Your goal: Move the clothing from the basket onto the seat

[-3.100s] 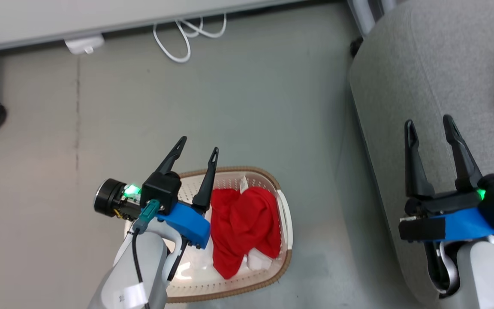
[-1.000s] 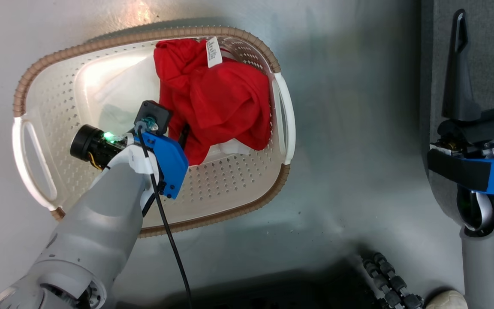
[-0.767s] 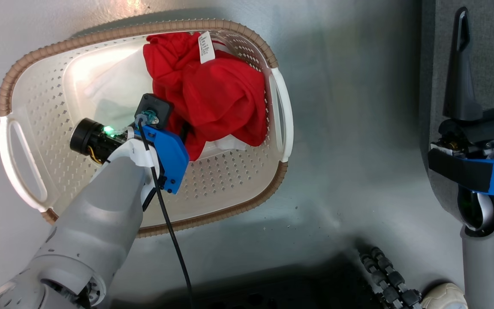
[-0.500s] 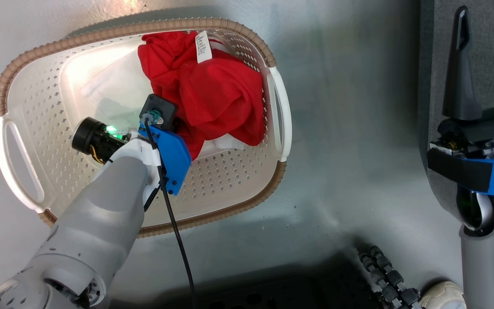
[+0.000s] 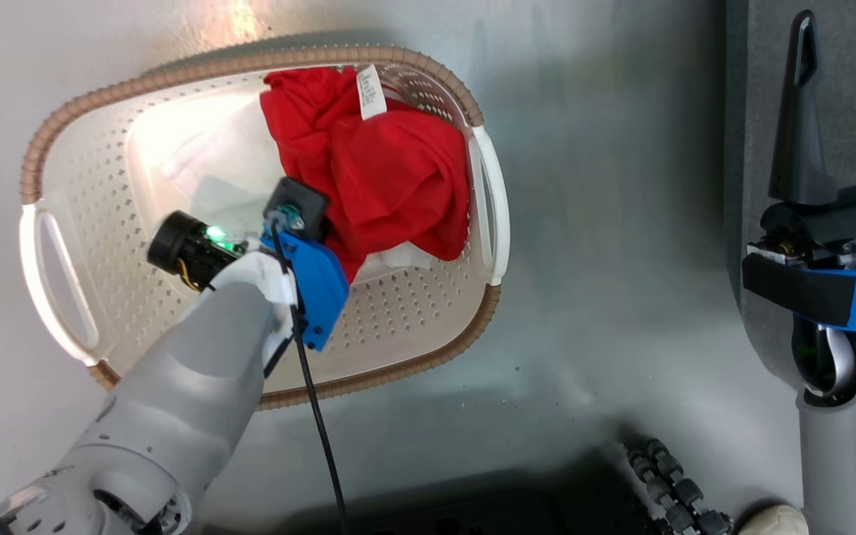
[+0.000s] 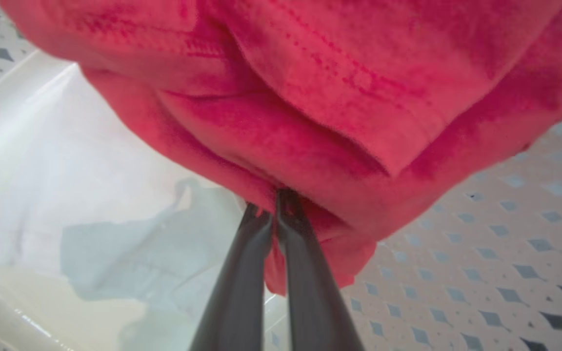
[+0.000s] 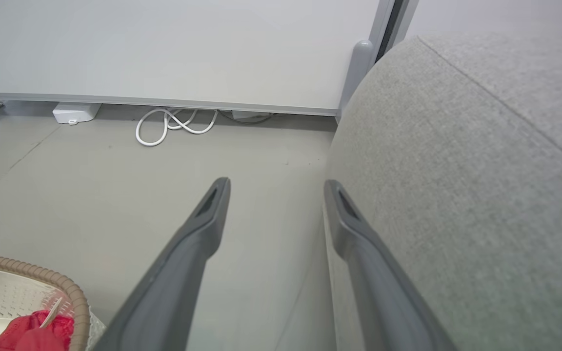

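Pinching clothing [image 5: 398, 178] at 7 o'clock, left gripper [image 6: 267, 214] sat clamped; grasp looked made, lifting clear of basket [image 5: 413, 316] due next.

Grey forearm [image 5: 190, 379], blue wrist bracket [image 5: 316, 286], black cable [image 5: 322, 438], dark-fingered left gripper [image 6: 275, 207].

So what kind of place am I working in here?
Probably an indoor living-room setup, perhaps a test room: a grey upholstered seat, a plastic laundry basket on a smooth grey floor, and a white cable coiled along a plain white wall.
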